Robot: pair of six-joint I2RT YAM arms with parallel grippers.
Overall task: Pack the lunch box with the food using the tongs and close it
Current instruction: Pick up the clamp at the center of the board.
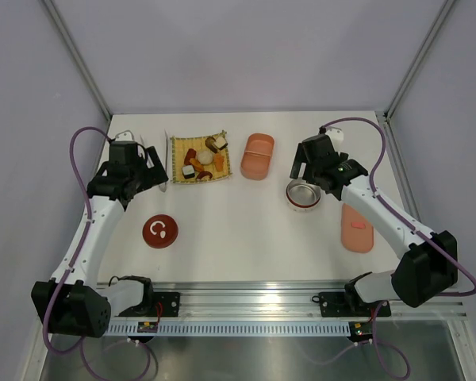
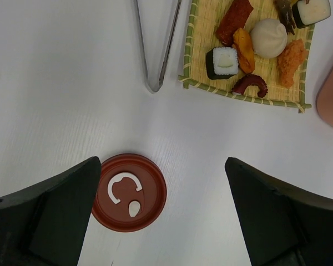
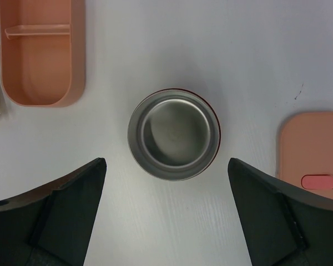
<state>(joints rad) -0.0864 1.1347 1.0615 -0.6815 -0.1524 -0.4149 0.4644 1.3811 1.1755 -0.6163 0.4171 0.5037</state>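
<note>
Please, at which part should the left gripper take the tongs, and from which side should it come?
Probably from above, across both arms a little past the joined end. The tongs lie flat beside the yellow mat, arms spreading away from the left gripper, whose jaws stand open.

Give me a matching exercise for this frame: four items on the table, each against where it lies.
Items:
1. tongs
2. red round lid
3. steel bowl
4. pink lid

Places:
A. centred in the right wrist view
B. just left of the yellow mat
C. farthest right in the top view
D. nearer the arm bases than the mat, on the left side

Pairs: 1-B, 2-D, 3-A, 4-C
</note>
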